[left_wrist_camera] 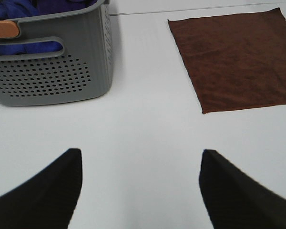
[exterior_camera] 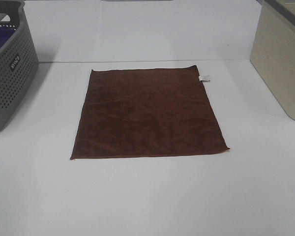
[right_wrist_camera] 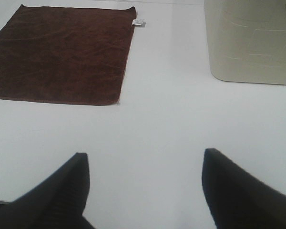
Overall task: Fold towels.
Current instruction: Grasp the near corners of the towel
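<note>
A dark reddish-brown towel (exterior_camera: 147, 114) lies flat and spread out in the middle of the white table, with a small white tag (exterior_camera: 205, 78) at its far right edge. Neither gripper shows in the high view. In the left wrist view my left gripper (left_wrist_camera: 140, 157) is open and empty above bare table, well short of the towel (left_wrist_camera: 238, 59). In the right wrist view my right gripper (right_wrist_camera: 145, 160) is open and empty, also apart from the towel (right_wrist_camera: 62, 52) and its tag (right_wrist_camera: 139, 22).
A grey perforated basket (exterior_camera: 7, 73) holding purple cloth (left_wrist_camera: 19, 9) stands at the left. A beige bin (exterior_camera: 280, 59) stands at the right; it also shows in the right wrist view (right_wrist_camera: 250, 40).
</note>
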Controlling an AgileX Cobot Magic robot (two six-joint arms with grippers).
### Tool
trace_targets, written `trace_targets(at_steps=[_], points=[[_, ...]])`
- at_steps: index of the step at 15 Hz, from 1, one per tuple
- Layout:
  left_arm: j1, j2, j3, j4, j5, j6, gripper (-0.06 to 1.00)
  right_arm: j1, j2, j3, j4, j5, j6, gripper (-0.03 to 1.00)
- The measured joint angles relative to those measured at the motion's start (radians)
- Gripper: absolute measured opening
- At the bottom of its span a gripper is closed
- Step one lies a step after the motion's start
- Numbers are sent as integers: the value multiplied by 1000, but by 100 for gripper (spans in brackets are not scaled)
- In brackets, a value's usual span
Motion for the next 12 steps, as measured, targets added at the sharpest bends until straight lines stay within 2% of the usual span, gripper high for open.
trace_targets(at_steps=[12], points=[[0, 0, 0, 0, 0, 0, 67, 0, 0, 0, 0, 0, 0, 64]])
